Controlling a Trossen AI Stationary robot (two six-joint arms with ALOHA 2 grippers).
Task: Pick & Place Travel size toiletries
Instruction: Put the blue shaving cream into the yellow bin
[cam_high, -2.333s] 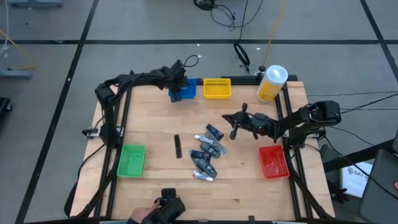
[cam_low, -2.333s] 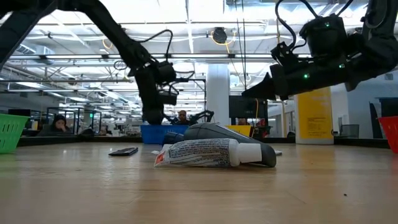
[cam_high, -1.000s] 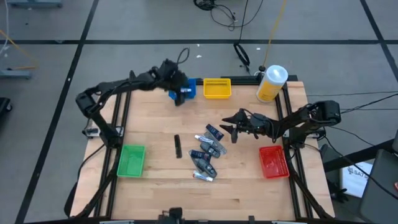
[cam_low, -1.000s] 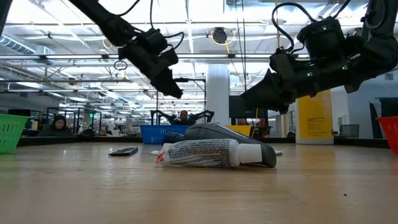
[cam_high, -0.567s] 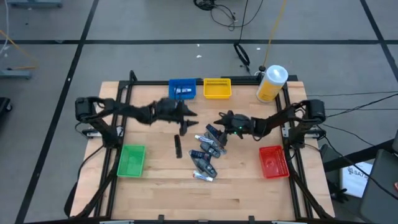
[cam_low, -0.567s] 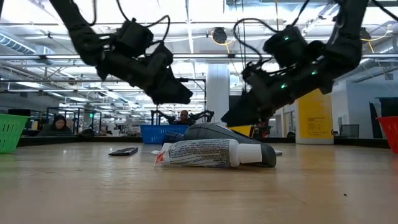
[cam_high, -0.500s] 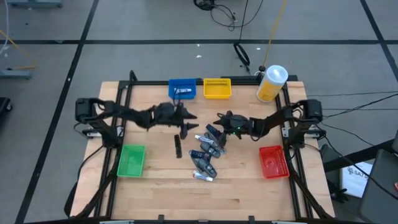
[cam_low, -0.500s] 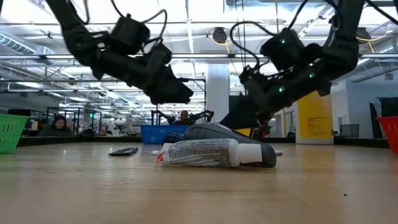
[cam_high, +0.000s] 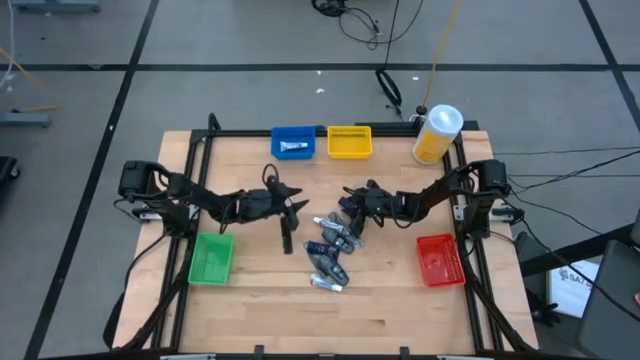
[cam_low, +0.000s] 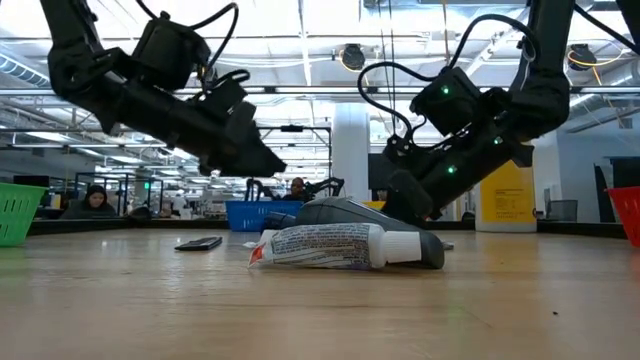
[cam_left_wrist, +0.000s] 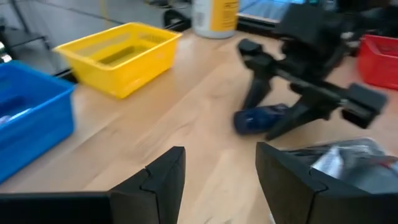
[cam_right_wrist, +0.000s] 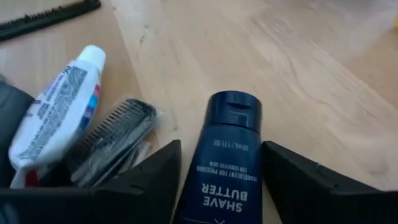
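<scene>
**A:** What was seen on the table, taken from the left?

**B:** A green bin (cam_high: 211, 257) was seen at the left edge. The left gripper (cam_high: 292, 207) was held well above the table, fingers spread and empty, just beside a black comb (cam_high: 285, 236) lying apart from the pile. The toiletries (cam_high: 330, 251) were heaped at mid-table. The right gripper (cam_high: 349, 211) was lowered over the heap's far end, jaws parted around a dark blue tube (cam_right_wrist: 217, 162) marked as shave butter, not yet closed on it. A red bin (cam_high: 439, 258) was set at the right edge; blue (cam_high: 293, 143) and yellow (cam_high: 349, 141) bins were placed along the far side.

**A:** How might the grasp be done well?

**B:** The tube should probably be kept centred between the fingers and squeezed across its flat body, below the cap. A white tube (cam_right_wrist: 55, 118) and a packaged comb (cam_right_wrist: 112, 138) were seen just beside it, so a straight descent would be advised, lest they be dragged along. The grippers were brought near each other; the left might best be kept to the lone comb.
</scene>
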